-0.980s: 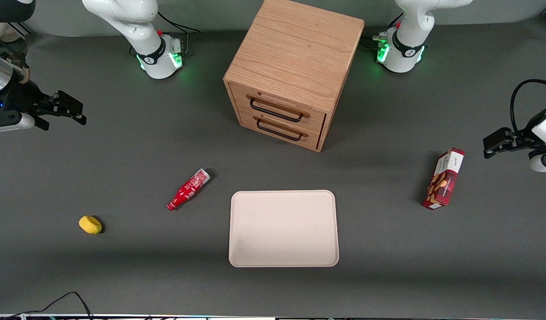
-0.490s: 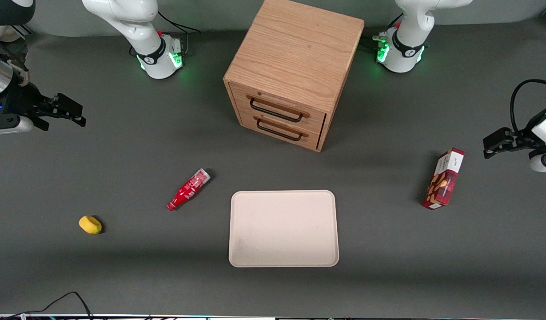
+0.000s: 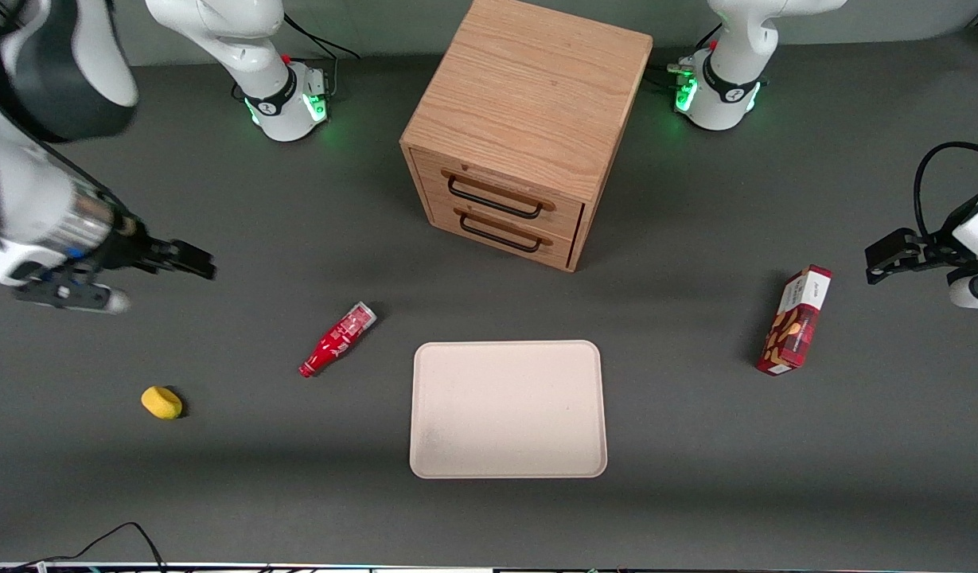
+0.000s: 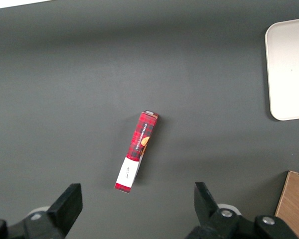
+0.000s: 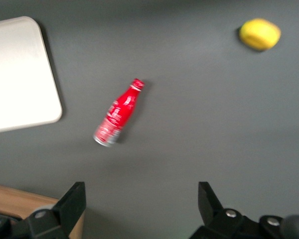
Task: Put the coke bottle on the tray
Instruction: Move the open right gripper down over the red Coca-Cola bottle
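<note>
The coke bottle (image 3: 338, 338) lies on its side on the dark table, red cap toward the front camera, clear base away from it; it also shows in the right wrist view (image 5: 117, 113). The beige tray (image 3: 508, 409) lies flat beside it, toward the parked arm's end, a short gap between them; its corner shows in the right wrist view (image 5: 20, 74). My gripper (image 3: 188, 263) hangs above the table, farther from the front camera than the bottle and toward the working arm's end. It is open and empty (image 5: 141, 199).
A wooden drawer cabinet (image 3: 524, 127) stands farther from the camera than the tray. A yellow lemon-like object (image 3: 161, 402) lies toward the working arm's end. A red snack box (image 3: 795, 320) lies toward the parked arm's end.
My gripper has moved from the table's edge toward the bottle and nearer to the front camera. The bottle and tray have not moved.
</note>
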You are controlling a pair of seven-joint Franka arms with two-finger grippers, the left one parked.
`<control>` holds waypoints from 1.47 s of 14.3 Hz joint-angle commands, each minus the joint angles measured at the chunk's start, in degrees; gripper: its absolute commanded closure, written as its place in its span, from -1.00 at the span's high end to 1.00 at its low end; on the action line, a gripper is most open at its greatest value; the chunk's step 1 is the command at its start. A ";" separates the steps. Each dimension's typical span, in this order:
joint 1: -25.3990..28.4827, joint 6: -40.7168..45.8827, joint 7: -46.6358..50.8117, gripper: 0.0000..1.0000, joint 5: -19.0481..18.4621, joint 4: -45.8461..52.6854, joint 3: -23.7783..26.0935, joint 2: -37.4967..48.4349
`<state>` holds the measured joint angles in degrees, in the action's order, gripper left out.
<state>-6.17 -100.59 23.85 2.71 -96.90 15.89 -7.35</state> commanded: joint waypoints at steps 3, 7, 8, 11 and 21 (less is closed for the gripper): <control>7.39 -8.11 19.54 1.00 -0.78 0.49 -0.15 -8.89; 9.07 -15.40 29.80 1.00 -5.32 -2.40 -0.24 -16.02; 10.12 -17.08 34.28 1.00 -8.13 -3.55 -0.24 -17.51; 10.74 -21.82 41.27 1.00 -10.97 -4.26 -0.24 -22.17; 10.13 -36.69 41.36 0.84 -11.06 -11.20 -1.74 -27.55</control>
<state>3.84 -136.50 63.31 -7.10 -107.42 14.32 -35.51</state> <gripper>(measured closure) 0.000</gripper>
